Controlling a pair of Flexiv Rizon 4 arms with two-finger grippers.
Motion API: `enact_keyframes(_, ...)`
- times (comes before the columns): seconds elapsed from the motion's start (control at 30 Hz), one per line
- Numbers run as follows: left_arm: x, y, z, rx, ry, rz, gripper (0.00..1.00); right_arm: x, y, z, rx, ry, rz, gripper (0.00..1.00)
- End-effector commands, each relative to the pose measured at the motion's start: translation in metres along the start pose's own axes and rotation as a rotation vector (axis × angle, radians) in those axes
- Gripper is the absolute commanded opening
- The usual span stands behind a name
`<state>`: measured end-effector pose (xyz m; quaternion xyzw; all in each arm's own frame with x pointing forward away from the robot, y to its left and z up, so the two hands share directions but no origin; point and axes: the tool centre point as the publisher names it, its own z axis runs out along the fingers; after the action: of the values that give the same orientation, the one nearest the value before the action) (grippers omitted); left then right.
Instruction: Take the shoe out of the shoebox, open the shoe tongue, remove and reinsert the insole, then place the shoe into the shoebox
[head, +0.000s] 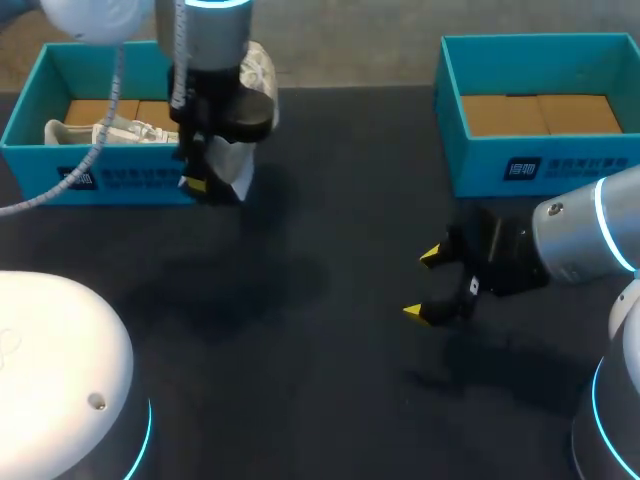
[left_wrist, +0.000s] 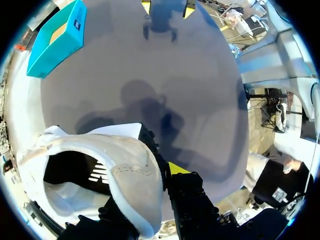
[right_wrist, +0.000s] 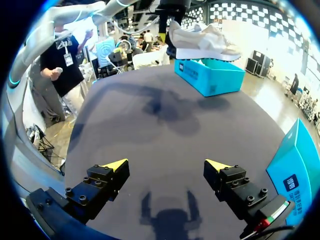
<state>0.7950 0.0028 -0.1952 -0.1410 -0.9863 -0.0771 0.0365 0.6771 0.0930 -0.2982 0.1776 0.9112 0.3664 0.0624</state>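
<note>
Aloft, shoe (right_wrist: 202, 40) in left jaws

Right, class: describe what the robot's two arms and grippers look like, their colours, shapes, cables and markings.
Left arm and right arm are silver-grey tubes with glowing light-blue rings and rounded white housings. A white cable hangs off the left arm. Left gripper and right gripper are black, bolted blocks with yellow wedge fingertips.

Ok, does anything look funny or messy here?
Nothing's spilled or broken. The white fabric shoe hangs in mid-air near the teal cardboard shoebox, but only because the left jaws grip its rim.
</note>
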Motion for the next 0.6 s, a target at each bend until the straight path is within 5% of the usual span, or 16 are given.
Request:
enact_keyframes(0.03, 0.001, 0.025, 0.0, 0.031, -0.01, 0.007, 0.0, 0.001, 0.0, 0.0, 0.001, -0.002, 0.0, 1.0)
enact_keyframes(0.6, -0.015, 0.104, 0.008, 0.089, 0.006, -0.051, 0.0, 0.001, 0.0, 0.0, 0.001, -0.002, 0.0, 1.0)
